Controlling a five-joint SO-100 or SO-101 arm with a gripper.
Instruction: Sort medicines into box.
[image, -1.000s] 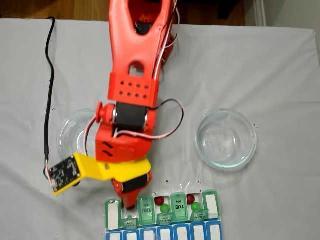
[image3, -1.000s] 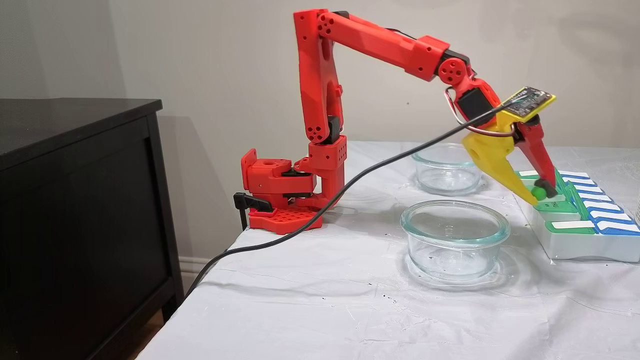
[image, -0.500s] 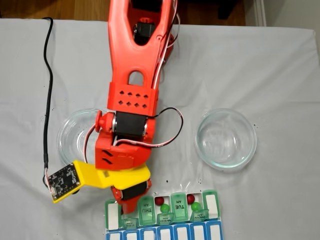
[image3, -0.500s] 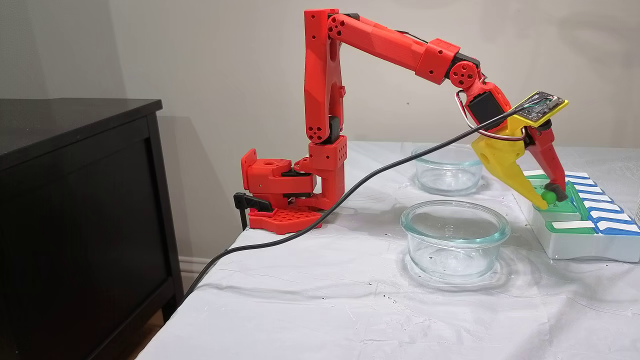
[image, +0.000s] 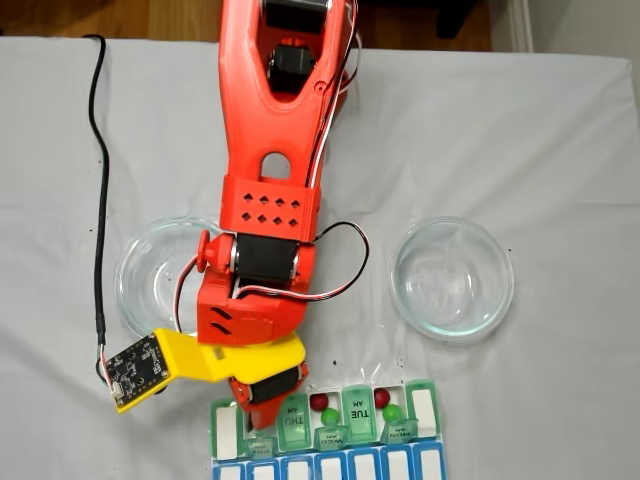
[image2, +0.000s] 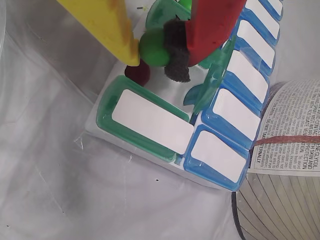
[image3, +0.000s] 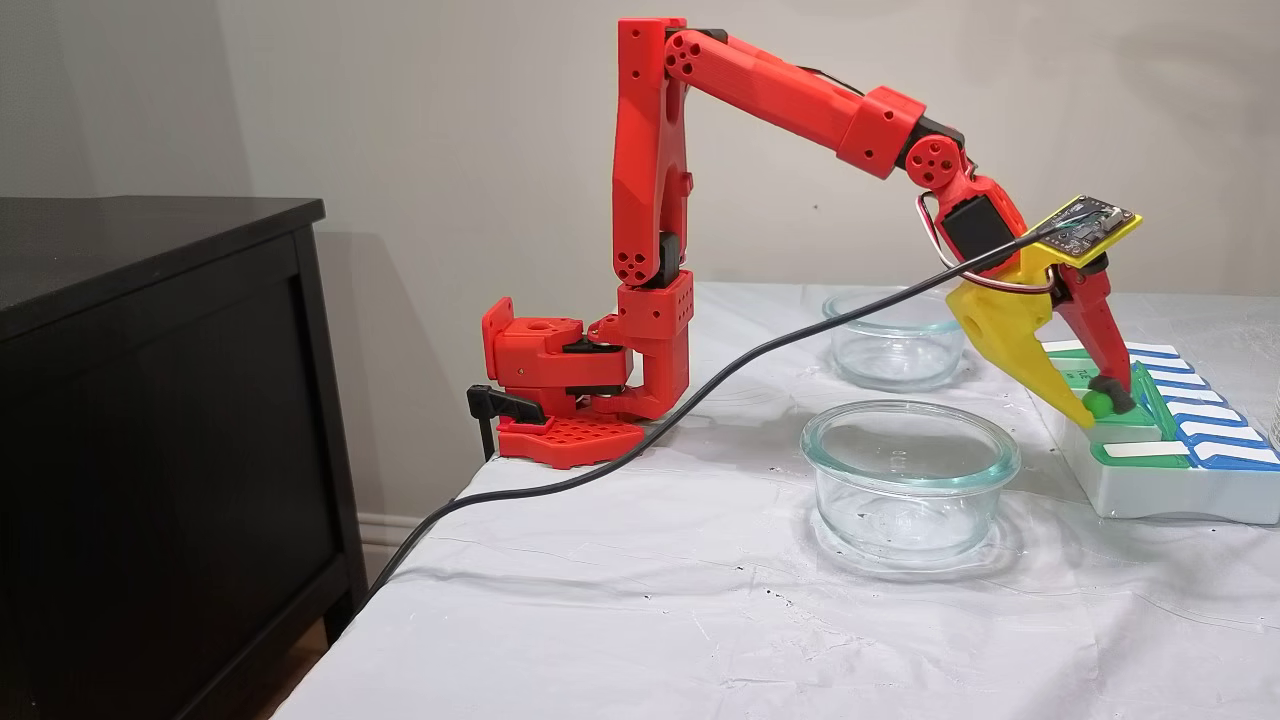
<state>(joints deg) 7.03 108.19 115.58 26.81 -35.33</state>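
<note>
My gripper (image2: 156, 47) has a yellow finger and a red finger with a black pad, and it is shut on a bright green medicine ball (image2: 152, 47). It hovers over an open compartment near the end of the box (image2: 150, 120), where a dark red ball (image2: 136, 75) lies. From the side, the gripper (image3: 1100, 403) holds the green ball (image3: 1097, 404) just above the box (image3: 1150, 485). Seen from above, the box (image: 424, 408) holds two red balls (image: 319, 402) and two green balls (image: 392, 412) in open compartments. The arm covers my fingertips there.
Two clear glass bowls (image: 135, 285) (image: 500, 290) stand between the arm's base and the box. A black cable (image: 100, 200) runs to the wrist camera board. A clear container with a printed label (image2: 295, 130) sits beside the box's end. A dark cabinet (image3: 150, 400) stands off the table.
My gripper, still holding the green ball, has reached farther out from the base and dropped lower over the box. The balls in the box have not moved.
</note>
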